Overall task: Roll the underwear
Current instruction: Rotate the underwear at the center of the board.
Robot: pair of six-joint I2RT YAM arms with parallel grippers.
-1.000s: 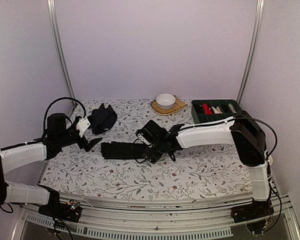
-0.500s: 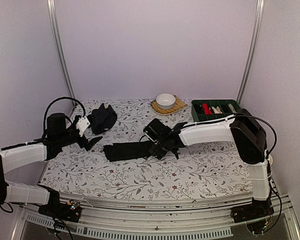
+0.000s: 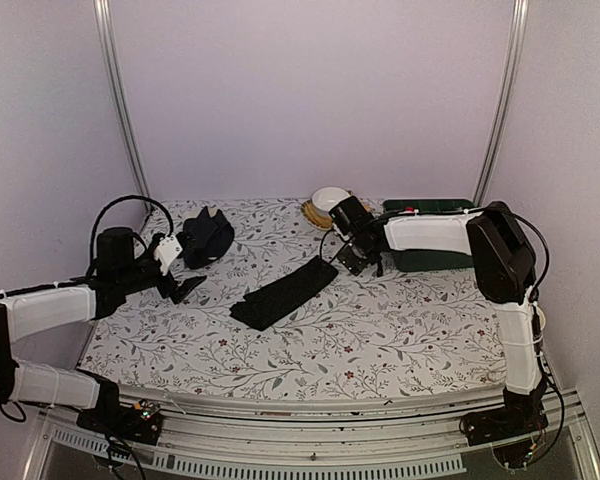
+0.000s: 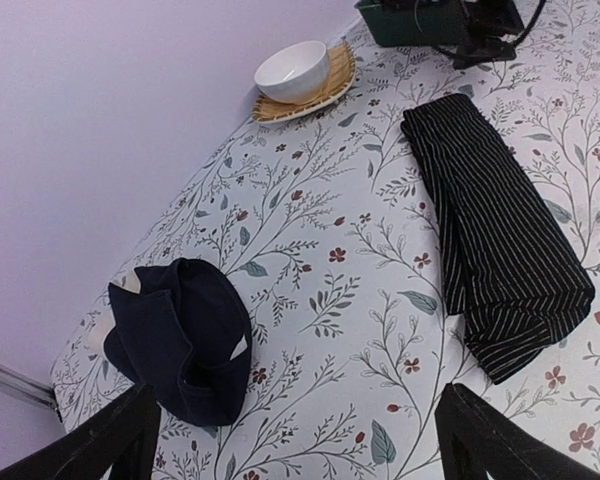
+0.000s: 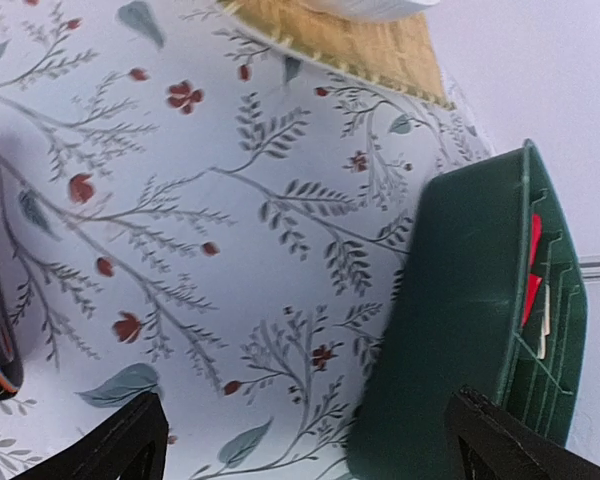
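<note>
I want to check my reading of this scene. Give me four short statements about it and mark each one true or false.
1. The striped underwear lies on the table as a long folded strip, in neither gripper. True.
2. The white bowl stands inside the green tray. False: it stands on a woven mat beside the tray.
3. The left gripper and the right gripper are both open. True.
4. The left gripper is shut on the crumpled underwear. False: that garment lies free on the table.
</note>
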